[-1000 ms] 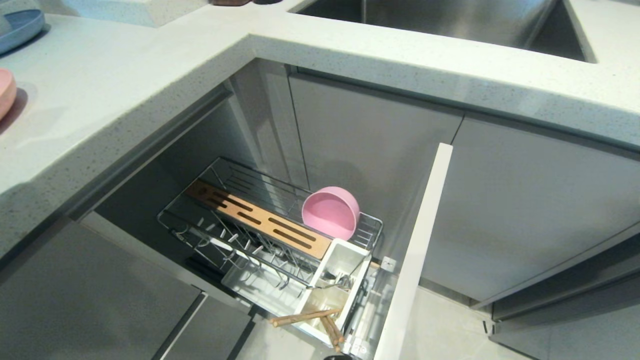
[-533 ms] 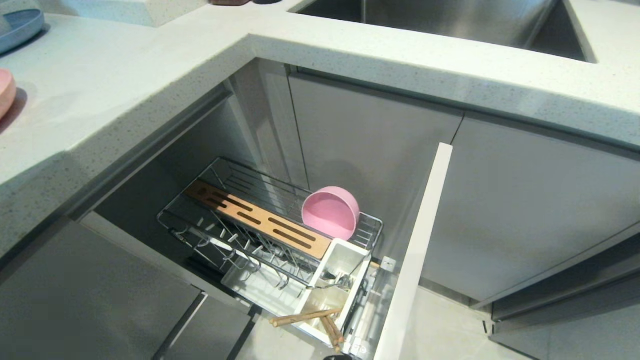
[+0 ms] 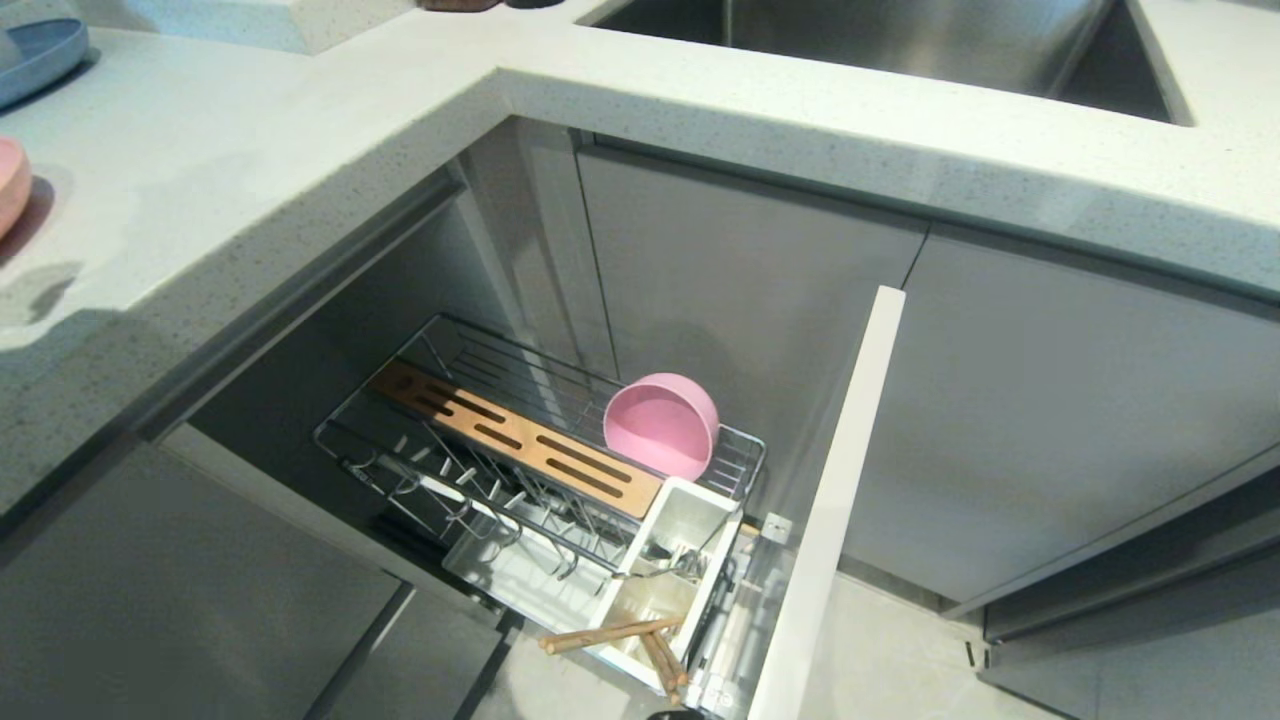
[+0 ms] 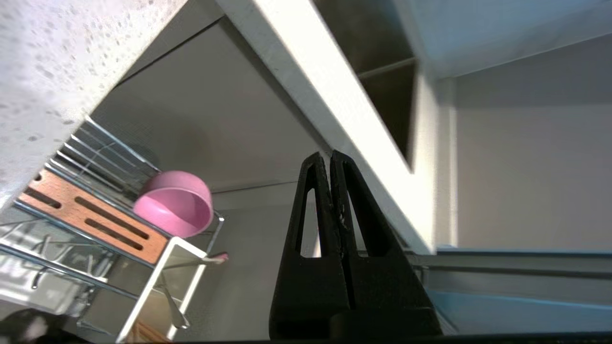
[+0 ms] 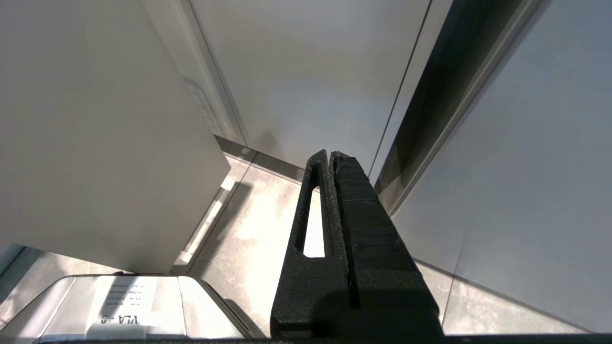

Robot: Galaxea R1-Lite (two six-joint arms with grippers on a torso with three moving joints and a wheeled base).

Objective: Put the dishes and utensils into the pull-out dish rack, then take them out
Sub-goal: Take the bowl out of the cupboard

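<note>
On the counter (image 3: 250,150), well to the left of the pull-out dish rack (image 3: 440,450) and above it, one pink plate (image 3: 12,185) lay flat at the frame edge, only a sliver showing, likely because it had not yet been loaded; beyond it sat the edge of one blue plate (image 3: 40,55), which the task leaves alone. The rack stood drawn out of the cabinet below the counter, presumably so its compartments could be reached from above. Along its middle ran one slotted wooden board (image 3: 520,440), with the empty plate prongs (image 3: 450,480) on its near side. At the rack's right end, behind the board, one pink bowl (image 3: 662,425) leaned on its side against the wire, its opening facing the board, a pose that would let it drain. Just in front of the bowl stood one white utensil caddy (image 3: 670,570); a pair of chopsticks (image 3: 620,633) lay tipped over its near rim instead of upright, and one fork (image 3: 660,570) rested inside. The left gripper (image 4: 330,160) was closed on nothing and lay beside the rack near the counter edge. To the rack's right, the right gripper (image 5: 330,155), also closed and empty, hung parked near the floor (image 5: 267,210).
</note>
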